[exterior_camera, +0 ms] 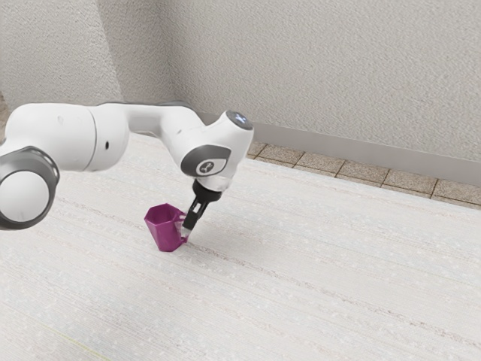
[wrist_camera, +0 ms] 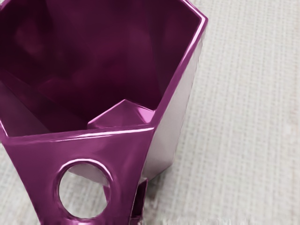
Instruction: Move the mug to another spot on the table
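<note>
The mug (exterior_camera: 165,228) is a purple, faceted vessel, wider at the rim than at the base. It is found on the table (exterior_camera: 338,263), toward the exterior view's left, mouth up and apparently resting on its base. In the wrist view the open interior of the mug (wrist_camera: 93,70) is seen from above. Its handle (wrist_camera: 93,187), a flat tab pierced by a round hole, is on the side nearest the camera.

The gripper (exterior_camera: 188,229) is recorded at the handle of the mug, on the side toward the exterior view's right, pointing down from the arm (exterior_camera: 150,135). The handle side is thus judged to lie directly under the hand, with the bowl of the mug extending away from it toward the exterior view's left. Whether the gripper is spread or pinching the mug cannot be told from these views.

A grasp is judged to be at or near completion, and the transfer not yet made. Bare table is noted all round the mug, widest toward the exterior view's right. The off-centre hold at the handle side is noted as a risk of the mug tipping on lifting.
</note>
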You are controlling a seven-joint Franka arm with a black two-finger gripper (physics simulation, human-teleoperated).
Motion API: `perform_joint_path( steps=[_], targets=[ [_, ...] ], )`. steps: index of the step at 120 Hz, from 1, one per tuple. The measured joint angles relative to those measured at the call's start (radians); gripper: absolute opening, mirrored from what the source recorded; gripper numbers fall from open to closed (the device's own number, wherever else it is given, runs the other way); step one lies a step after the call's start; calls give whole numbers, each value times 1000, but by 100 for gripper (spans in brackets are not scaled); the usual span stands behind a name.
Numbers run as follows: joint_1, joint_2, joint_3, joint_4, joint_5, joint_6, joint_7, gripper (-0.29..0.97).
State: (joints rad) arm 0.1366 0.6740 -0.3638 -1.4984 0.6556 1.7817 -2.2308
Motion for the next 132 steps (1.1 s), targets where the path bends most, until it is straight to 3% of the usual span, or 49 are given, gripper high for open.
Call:
perform_joint_path(
  steps=[37,76,89,105,115,123,132],
  targets=[
    [0,-148,-5,-65,-225,138,131,65],
    [0,-328,1,-159,-407,194,669,67],
    [0,-400,43,-160,-483,166,908,68],
    [-1,-444,84,-92,-527,89,1156,68],
    [-10,-489,163,-76,-565,34,1285,68],
    [-69,-528,262,-49,-594,-20,1377,68],
    [-125,-552,315,7,-614,-88,1470,68]
  ],
)
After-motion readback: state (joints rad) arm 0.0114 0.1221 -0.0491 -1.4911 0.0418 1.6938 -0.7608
